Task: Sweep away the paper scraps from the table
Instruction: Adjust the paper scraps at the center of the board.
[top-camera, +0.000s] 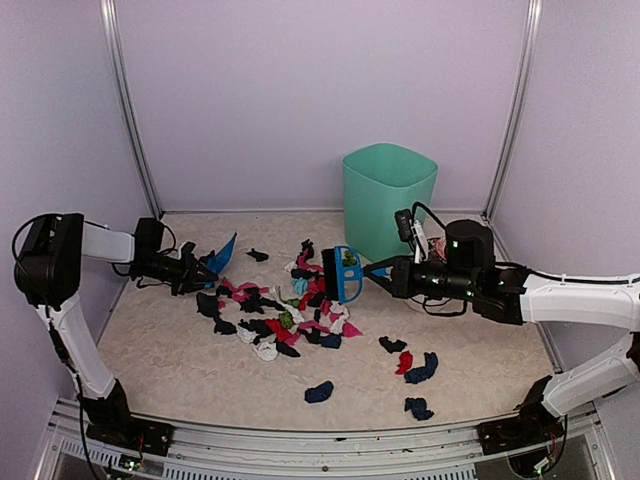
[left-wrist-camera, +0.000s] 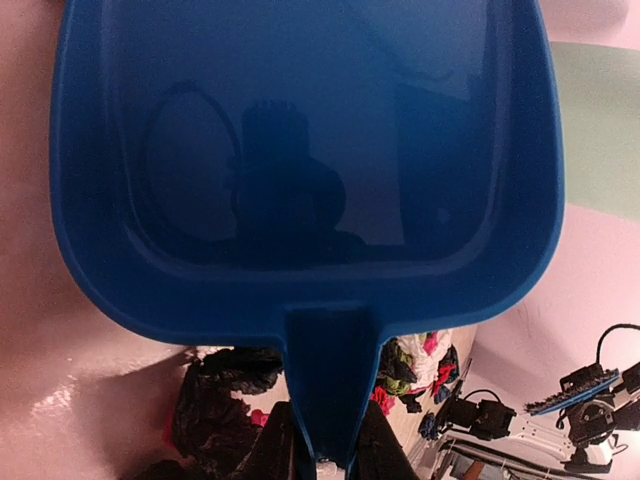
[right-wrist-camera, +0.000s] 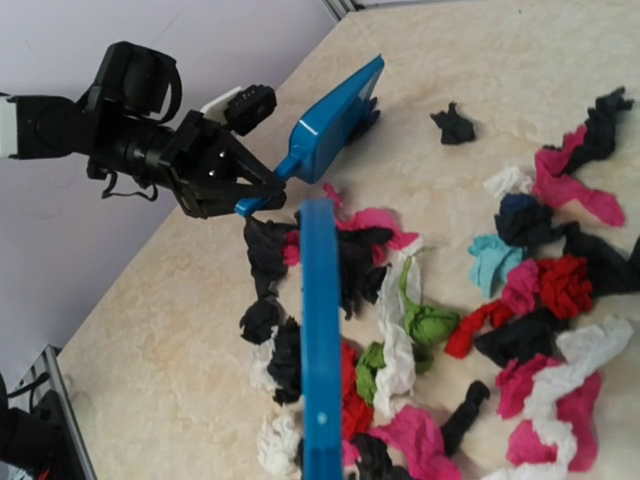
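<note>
The left end effector (top-camera: 200, 270) clamps the handle of a tipped-up blue plastic dustpan (top-camera: 222, 255); the right end effector (top-camera: 385, 277) grips a blue plastic brush (top-camera: 345, 272). Between them small crumpled multicoloured paper scraps (top-camera: 280, 310) lie heaped on the beige marbled desk (top-camera: 170, 360) — a few strays front right.

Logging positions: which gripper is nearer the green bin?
Right. The right gripper, holding the brush, sits in front of the bin; the left gripper, holding the dustpan, is far to its left.

One blue dustpan (top-camera: 222, 255), one blue brush (top-camera: 345, 273), one green bin (top-camera: 385, 195), one table (top-camera: 180, 360), dozens of paper scraps (top-camera: 285, 320)
</note>
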